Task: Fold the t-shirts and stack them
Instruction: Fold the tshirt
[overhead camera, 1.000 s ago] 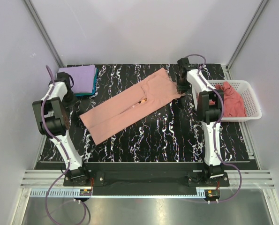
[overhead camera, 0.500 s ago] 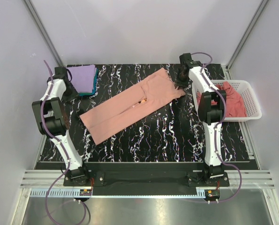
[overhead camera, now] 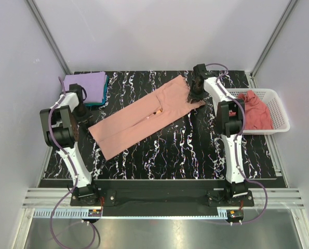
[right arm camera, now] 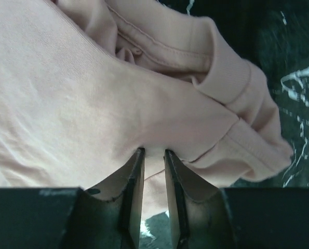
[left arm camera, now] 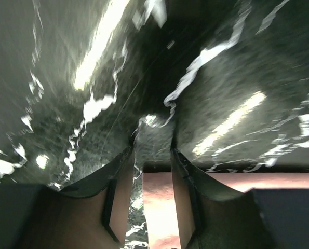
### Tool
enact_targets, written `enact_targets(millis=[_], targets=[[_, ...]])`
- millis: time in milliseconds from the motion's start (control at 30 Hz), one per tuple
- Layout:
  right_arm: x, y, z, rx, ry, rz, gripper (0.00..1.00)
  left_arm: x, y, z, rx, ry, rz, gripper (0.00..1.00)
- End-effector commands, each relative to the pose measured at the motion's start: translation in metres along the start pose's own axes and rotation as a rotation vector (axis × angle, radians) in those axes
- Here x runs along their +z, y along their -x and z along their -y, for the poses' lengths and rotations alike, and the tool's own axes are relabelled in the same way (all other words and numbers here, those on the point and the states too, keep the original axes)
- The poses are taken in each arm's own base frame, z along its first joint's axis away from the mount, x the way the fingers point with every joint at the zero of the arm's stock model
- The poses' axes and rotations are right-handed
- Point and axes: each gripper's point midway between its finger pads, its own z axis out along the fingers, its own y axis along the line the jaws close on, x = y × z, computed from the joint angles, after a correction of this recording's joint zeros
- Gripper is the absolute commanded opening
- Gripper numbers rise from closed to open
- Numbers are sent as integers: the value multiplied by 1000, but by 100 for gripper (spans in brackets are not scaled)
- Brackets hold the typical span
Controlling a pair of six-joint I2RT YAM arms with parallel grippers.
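Salmon-pink t-shirt (overhead camera: 144,116) is lying folded into 1 long strip, running diagonally across the black marbled table (overhead camera: 196,150) from near-left to far-right, with a small orange print (overhead camera: 157,112) showing at the seam along its middle. At the far left corner, a lavender t-shirt (overhead camera: 86,84) is sitting folded on top of a teal t-shirt (overhead camera: 106,89), of which only the edges are showing. On the right, a rose-pink t-shirt (overhead camera: 255,111) is lying crumpled in a white basket (overhead camera: 280,109) just beside the table's edge. The left gripper (overhead camera: 84,112) is reaching down at the strip's near-left end; in its wrist view its 2 fingers (left arm camera: 120,179) are standing a little apart, their tips pointing past the cloth's edge over bare table, and nothing is being held between them. The right gripper (overhead camera: 195,95) is pressing down at the strip's far-right end. In its wrist view its fingers (right arm camera: 133,171) are standing with only a narrow slit between them, their tips touching the pink cloth (right arm camera: 92,93) just beside a bunched sleeve cuff (right arm camera: 232,88); whether they are pinching the cloth or only resting against it, I cannot tell.
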Motion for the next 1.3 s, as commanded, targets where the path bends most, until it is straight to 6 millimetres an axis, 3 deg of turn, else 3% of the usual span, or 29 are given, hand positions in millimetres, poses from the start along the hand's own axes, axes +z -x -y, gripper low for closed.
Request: enact_targets(millis=[0,33,100,167,400,533,633,667,733,767,800,900,1067,1267], targets=[[-1,15,-1,-173,14,30,30,-16,-22,-4,-75,-7,-25,38],[0,14,3,-226,6,18,30,-12,-44,-5,-94,-4,-68,38],[8,17,9,-265,-26,18,30,-27,-50,-1,-110,-36,-31,39],[13,20,11,-295,-29,16,30,-29,-64,-6,-105,-20,-44,41],[19,63,8,-386,-43,159,33,-49,-70,-30,-93,102,-63,43],[5,86,-5,-340,1,228,36,-73,-59,-38,-119,122,20,44],[-25,95,-21,-270,54,266,49,-89,-35,-37,-81,132,112,45],[-50,99,-36,-212,113,287,53,-102,-14,-24,-73,94,157,45],[-65,88,-44,-136,161,255,64,-93,-11,2,19,69,113,44],[-82,82,-46,-48,171,243,66,-99,2,16,40,51,138,44],[-90,76,-48,-12,178,231,68,-87,0,24,80,58,106,45],[-111,51,-50,91,171,191,70,-79,7,47,103,0,116,46],[-108,17,-35,239,135,147,70,-69,8,50,116,-67,119,48],[-91,10,-47,271,195,99,62,-50,-12,31,143,-67,89,48]])
